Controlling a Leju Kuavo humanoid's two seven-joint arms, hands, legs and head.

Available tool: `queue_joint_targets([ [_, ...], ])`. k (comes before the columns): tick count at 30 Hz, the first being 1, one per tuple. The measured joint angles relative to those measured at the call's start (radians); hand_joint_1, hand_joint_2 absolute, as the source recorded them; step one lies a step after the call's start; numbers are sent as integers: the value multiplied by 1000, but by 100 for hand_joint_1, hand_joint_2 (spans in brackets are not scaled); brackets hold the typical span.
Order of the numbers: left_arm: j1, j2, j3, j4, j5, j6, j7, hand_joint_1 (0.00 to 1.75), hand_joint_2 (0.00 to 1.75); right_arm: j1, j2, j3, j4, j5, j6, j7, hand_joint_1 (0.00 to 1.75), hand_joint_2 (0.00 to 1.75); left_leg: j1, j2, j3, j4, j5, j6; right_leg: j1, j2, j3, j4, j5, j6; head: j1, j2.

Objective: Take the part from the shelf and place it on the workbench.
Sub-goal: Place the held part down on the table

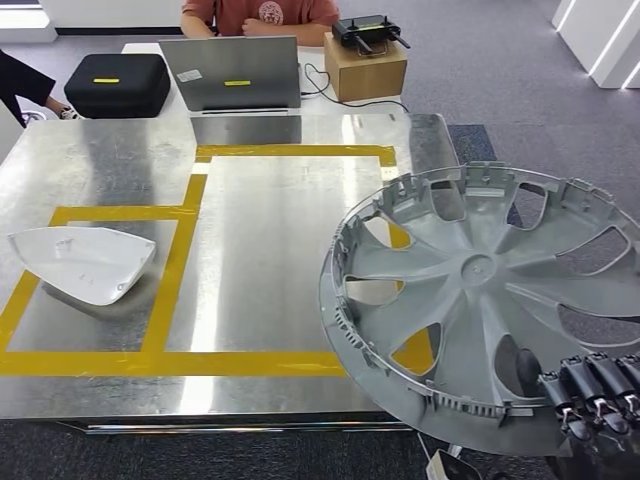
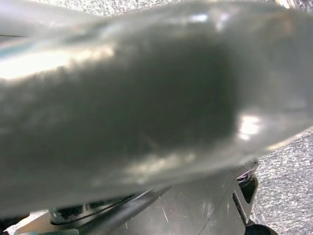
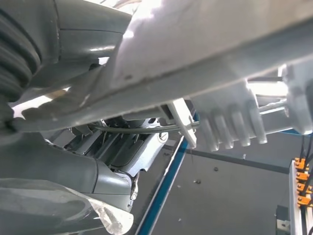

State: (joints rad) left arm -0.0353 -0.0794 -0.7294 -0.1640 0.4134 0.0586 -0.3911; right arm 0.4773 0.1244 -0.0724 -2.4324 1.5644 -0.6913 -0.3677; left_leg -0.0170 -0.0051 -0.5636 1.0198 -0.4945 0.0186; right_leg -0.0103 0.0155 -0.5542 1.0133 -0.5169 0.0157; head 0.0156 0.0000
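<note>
Right hand (image 1: 596,395) grips the wheel cover (image 1: 483,300) by its near rim, holding it tilted over the workbench's (image 1: 256,250) right edge, presumably for set-down. Left hand's state cannot be told.

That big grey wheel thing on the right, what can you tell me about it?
The wheel cover is a round grey part that looks like plastic, with broad spokes, open cut-outs, a small centre hub and clips around its rim. Its hollow inner side faces the camera. It is tilted over the metal workbench's right edge, and the right hand grips its lower rim.
</note>
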Motion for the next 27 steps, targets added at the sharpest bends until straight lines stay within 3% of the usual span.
queue_joint_targets([
  [9, 0, 0, 0, 0, -12, 2, 4, 0, 0, 6, 0, -1, 13, -2, 0, 6, 175, 175, 1, 0, 0, 0, 0, 0, 1, 0, 0, 0, 0, 0, 0, 0],
  [14, 0, 5, 1, 0, -16, -1, 1, 0, 0, 5, 0, -1, 41, -5, 0, -33, 175, 175, 1, 0, 0, 0, 0, 0, 1, 0, 0, 0, 0, 0, 0, 0],
  [27, 1, 23, 1, 0, -8, -14, -1, 0, 0, -27, 0, 1, 150, 2, 0, 71, 175, 175, 1, 0, 0, 0, 0, 0, 1, 0, 0, 0, 0, 0, 0, 0],
])
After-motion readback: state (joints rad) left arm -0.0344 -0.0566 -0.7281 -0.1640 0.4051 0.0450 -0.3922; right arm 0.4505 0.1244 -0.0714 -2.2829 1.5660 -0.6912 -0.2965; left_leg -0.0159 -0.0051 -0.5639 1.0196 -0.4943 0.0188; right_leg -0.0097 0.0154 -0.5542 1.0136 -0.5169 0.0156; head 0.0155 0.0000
